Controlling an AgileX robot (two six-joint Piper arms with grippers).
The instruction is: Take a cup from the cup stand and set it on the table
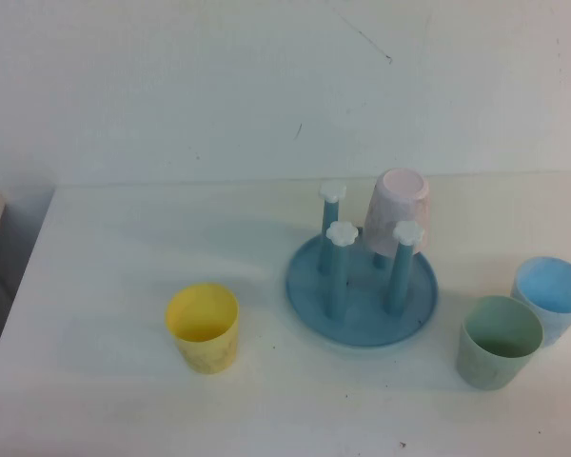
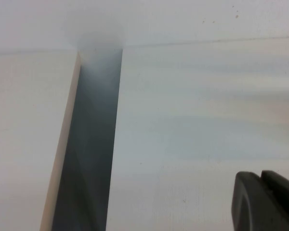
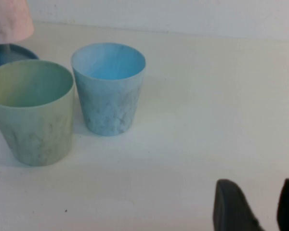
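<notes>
Pink cup [image 1: 398,211] upside down on stand [image 1: 362,290] peg. Right tool [image 3: 257,204] apart, low over counter [image 1: 114,400], green cup [image 3: 32,109] just ahead. Left tool [image 2: 267,199] together, near counter edge.

Soft, even light is washing out the table [image 1: 124,286], leaving colours pale. Faint shadows are pooling beside the yellow cup [image 1: 203,327] and cup stand [image 1: 362,286]. Both wrist views are blurring their near dark gripper parts.

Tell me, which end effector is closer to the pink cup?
Right. The right end effector hovers near the blue cup, with the pink cup just beyond; the left end effector is at the table's far left edge.
</notes>
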